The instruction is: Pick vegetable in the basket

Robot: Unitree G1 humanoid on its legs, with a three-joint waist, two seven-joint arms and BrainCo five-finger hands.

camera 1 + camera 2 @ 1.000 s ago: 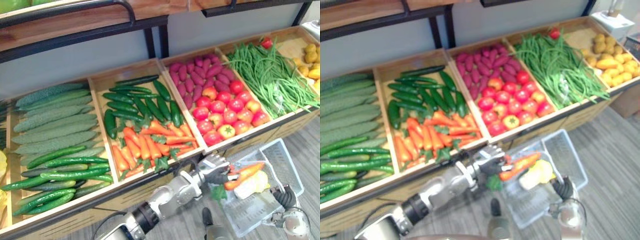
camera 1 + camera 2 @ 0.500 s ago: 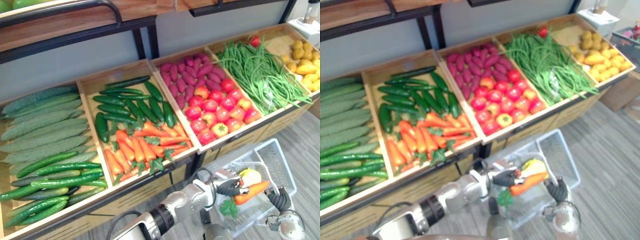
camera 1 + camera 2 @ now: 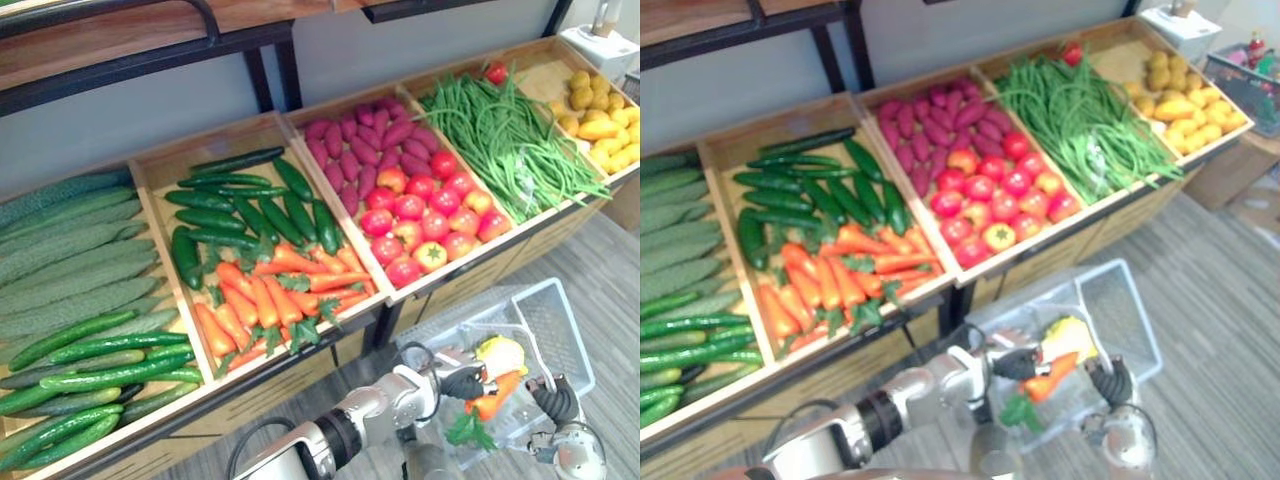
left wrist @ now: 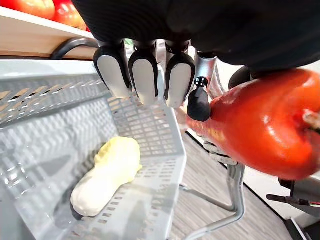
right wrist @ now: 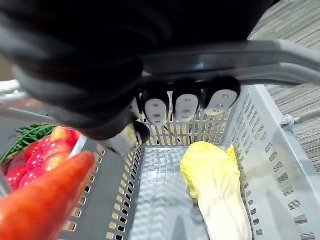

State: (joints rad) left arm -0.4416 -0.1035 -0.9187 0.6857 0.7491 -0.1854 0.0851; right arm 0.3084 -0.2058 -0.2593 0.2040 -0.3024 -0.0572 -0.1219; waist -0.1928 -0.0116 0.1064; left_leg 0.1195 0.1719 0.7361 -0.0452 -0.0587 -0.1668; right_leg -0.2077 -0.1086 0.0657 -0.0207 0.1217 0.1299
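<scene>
Carrot (image 3: 497, 391), orange with green leaves hanging from one end, is pinched in the left hand (image 3: 452, 379). It juts out past the thumb, above the open grey basket (image 3: 566, 305). Below that hand, a pale yellow cabbage (image 4: 107, 172) lies on the basket's floor. The right hand (image 3: 553, 398), just beyond the carrot, has its fingers (image 5: 184, 107) curled round the basket's handle (image 5: 235, 59). Past both hands stand wooden trays (image 3: 210, 145) of vegetables.
</scene>
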